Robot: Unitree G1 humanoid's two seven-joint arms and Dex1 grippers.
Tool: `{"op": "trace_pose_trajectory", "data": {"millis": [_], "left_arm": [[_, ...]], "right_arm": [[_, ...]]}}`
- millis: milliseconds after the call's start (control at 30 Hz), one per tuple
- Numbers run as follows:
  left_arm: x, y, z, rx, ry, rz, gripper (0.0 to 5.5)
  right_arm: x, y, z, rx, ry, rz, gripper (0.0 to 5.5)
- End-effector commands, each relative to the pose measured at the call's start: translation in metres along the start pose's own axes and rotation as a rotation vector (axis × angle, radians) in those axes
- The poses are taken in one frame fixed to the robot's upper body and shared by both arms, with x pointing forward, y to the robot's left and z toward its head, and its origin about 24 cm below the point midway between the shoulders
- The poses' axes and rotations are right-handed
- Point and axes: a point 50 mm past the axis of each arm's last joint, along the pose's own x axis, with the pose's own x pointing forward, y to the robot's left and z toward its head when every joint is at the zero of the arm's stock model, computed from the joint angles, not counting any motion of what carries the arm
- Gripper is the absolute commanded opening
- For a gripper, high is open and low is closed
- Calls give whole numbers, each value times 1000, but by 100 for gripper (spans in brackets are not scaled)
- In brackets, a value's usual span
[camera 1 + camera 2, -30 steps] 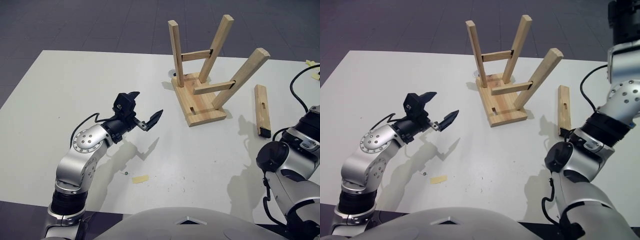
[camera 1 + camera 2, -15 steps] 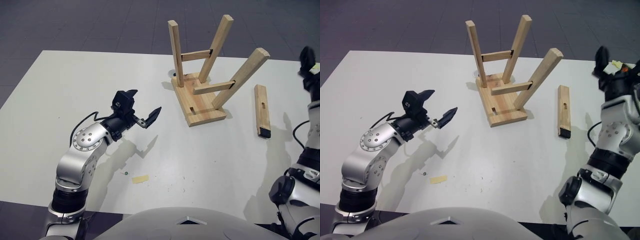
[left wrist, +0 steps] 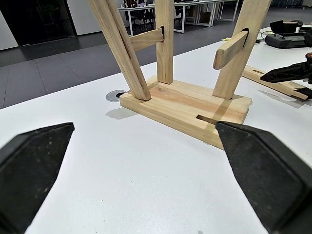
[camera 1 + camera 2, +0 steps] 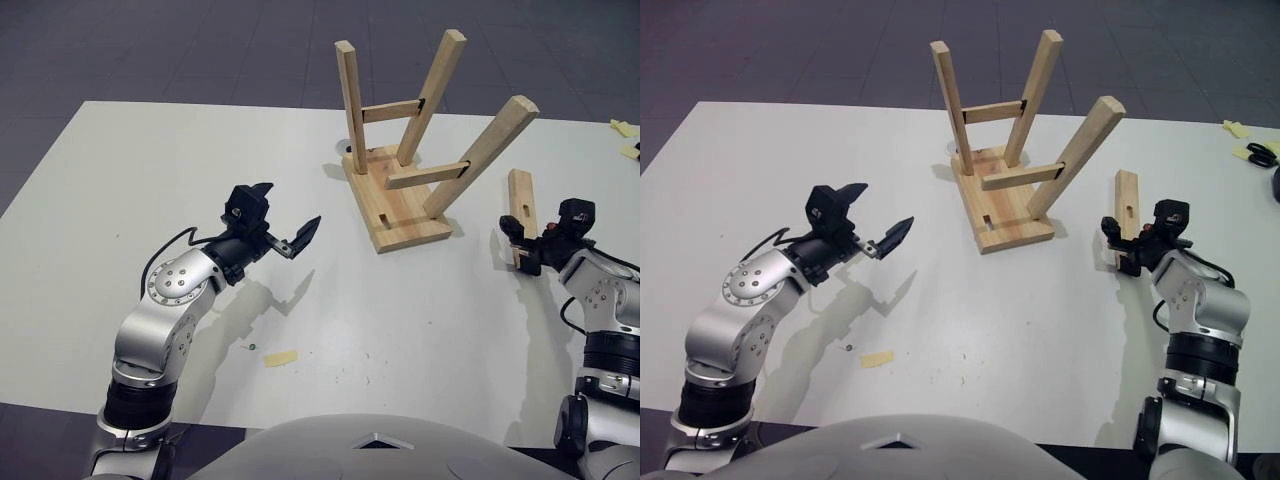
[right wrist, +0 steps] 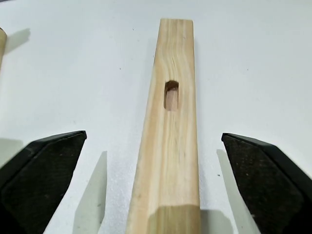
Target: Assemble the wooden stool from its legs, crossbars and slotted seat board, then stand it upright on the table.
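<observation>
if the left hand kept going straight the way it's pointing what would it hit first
Most likely one of the stool's standing legs: the open left hand points straight at them, with nothing between. It's high enough to pass over the seat board.

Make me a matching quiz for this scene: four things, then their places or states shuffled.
1 loose leg
2 seat board
3 left gripper
4 tape scrap

A open, raised, left of the seat board
B flat on the table, three legs standing up
C on the table near its front edge
D lying between the open fingers of the right gripper

Pairs: 1-D, 2-B, 3-A, 4-C
</observation>
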Motion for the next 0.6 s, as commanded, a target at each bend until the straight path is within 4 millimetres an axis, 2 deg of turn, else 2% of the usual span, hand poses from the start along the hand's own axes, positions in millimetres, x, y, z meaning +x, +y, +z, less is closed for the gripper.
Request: {"op": "trace_pose_trajectory", "data": {"millis": [33, 233, 533, 600], "left_arm": [[-4, -3, -3, 3, 13, 24, 540], [-4, -4, -3, 2, 8, 40, 540], [-3, -4, -6, 24, 22, 39, 540], [-3, -3, -7, 53, 39, 38, 540]], "right_arm": [[3, -2, 3, -28, 42, -39, 449], [5, 1, 8, -106, 66, -36, 359], [6, 3, 13, -124, 27, -27, 208], [6, 3, 15, -135, -7, -29, 204]]}}
